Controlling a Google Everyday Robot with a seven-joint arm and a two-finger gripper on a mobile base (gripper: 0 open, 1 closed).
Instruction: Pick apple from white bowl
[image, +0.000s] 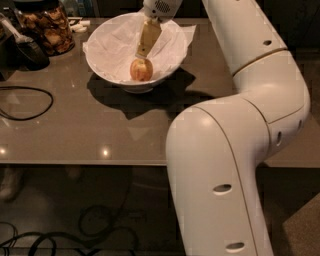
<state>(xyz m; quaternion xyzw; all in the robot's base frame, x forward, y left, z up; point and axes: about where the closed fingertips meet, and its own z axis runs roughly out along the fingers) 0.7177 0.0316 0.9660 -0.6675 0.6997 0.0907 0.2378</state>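
Observation:
The apple (141, 69), small and yellow-orange with a reddish blush, lies in the bottom of the white bowl (102, 62), which is lined with crinkled white paper and stands at the back of the grey-brown table (100, 130). My gripper (143, 53) reaches down into the bowl from above, its tan tip just over the top of the apple and close to touching it. My white arm fills the right foreground.
A glass jar of brown snacks (47, 30) stands at the back left, next to a dark object with a handle (27, 50). A black cable (25, 102) loops on the table's left side. More cables (60, 240) lie on the floor below the front edge.

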